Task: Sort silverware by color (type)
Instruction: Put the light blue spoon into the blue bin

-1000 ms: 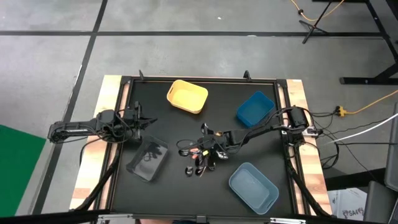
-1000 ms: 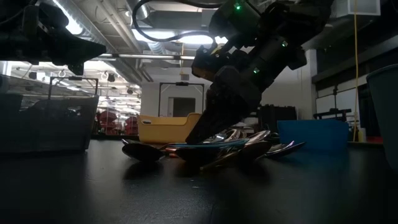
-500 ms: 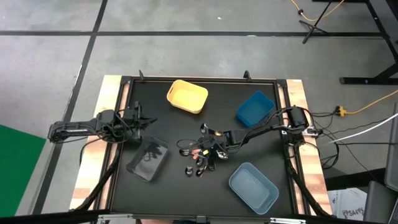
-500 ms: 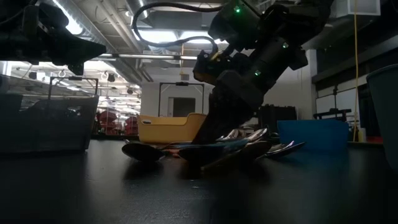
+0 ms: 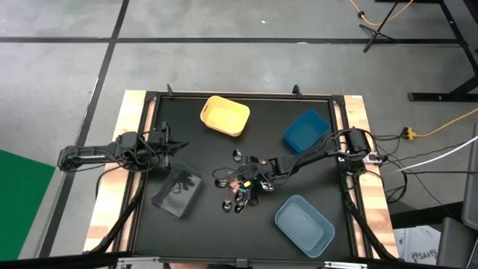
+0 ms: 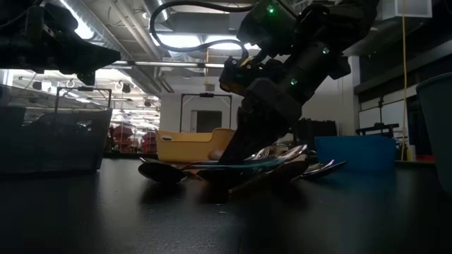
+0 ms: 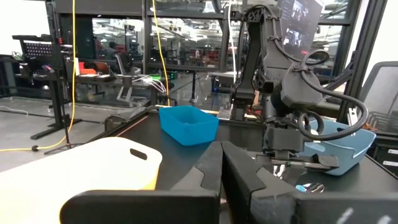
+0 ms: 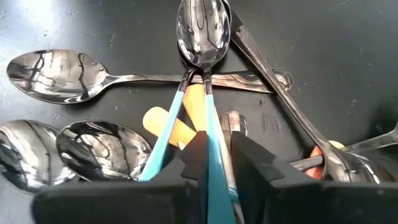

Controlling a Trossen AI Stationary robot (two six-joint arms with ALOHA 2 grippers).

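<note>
A blue-handled spoon (image 8: pixel 202 37) is pinched in the right gripper (image 8: pixel 214 155) over the pile (image 5: pixel 243 190); the left gripper (image 5: pixel 166 146) is kept shut, empty.

Right arm stretches in low across the middle, its tool (image 5: pixel 254 167) tipped down, the fingers (image 8: pixel 196 157) drawn in close with only a thin gap between them. Left arm waits folded well off to the side, its tool (image 5: pixel 166 146) clamped fully together, raised and level.

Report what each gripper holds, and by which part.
The right gripper has its jaws closed on a light-blue-handled spoon, gripping the handle. The left gripper is shut and holds nothing.
</note>
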